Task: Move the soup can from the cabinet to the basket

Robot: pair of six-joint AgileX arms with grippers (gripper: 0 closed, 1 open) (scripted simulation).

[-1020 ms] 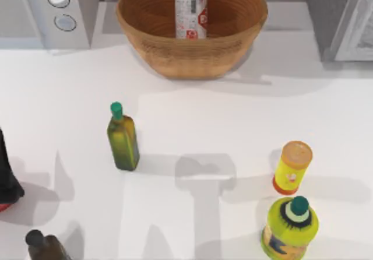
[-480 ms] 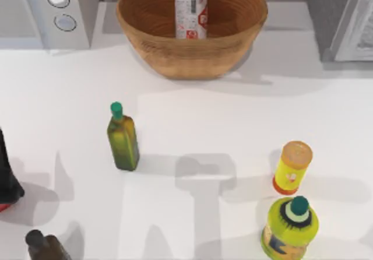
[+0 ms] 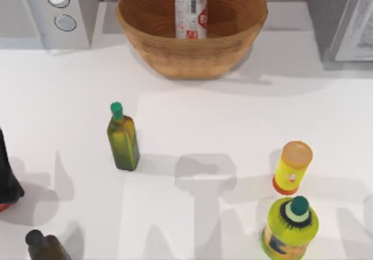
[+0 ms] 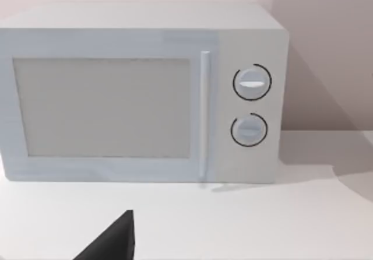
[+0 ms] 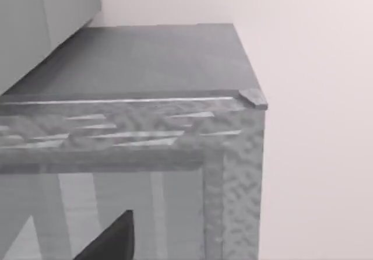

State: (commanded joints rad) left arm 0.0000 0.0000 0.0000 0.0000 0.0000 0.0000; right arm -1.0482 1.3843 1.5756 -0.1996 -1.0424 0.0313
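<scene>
Soup can (image 3: 191, 14) stands upright inside the basket (image 3: 192, 56), toward its far wall, red label marks facing right-front, plain silver top up. Basket sits at the far middle of the white table (image 3: 192, 114). Cabinet (image 3: 341, 21) is at the far right corner, grey body, grey-framed door shut; the right wrist view shows its dark grey top and a textured front edge (image 5: 134, 126) close up.

White microwave (image 3: 46, 12) with two round dials at the far left; the left wrist view faces it square on (image 4: 140, 91), door closed, dials stacked one above the other at its right side.

On the near table: green bottle (image 3: 122, 137) with green cap, left of centre, upright. Yellow canister (image 3: 293, 168) with orange lid on the right, upright. Just nearer than it, a round yellow-green bottle (image 3: 290, 225) with a dark green cap, almost touching the canister in view. Dark brown bottle (image 3: 44, 245) at the near left corner, partly cut by the edge. A black object with a red base (image 3: 7, 184) at the left edge, cut off.

A dark finger tip of the left gripper (image 4: 113, 239) shows in the left wrist view, and one of the right gripper (image 5: 113, 239) in the right wrist view; cannot tell how either pair of jaws stands. Neither touches the soup can.
</scene>
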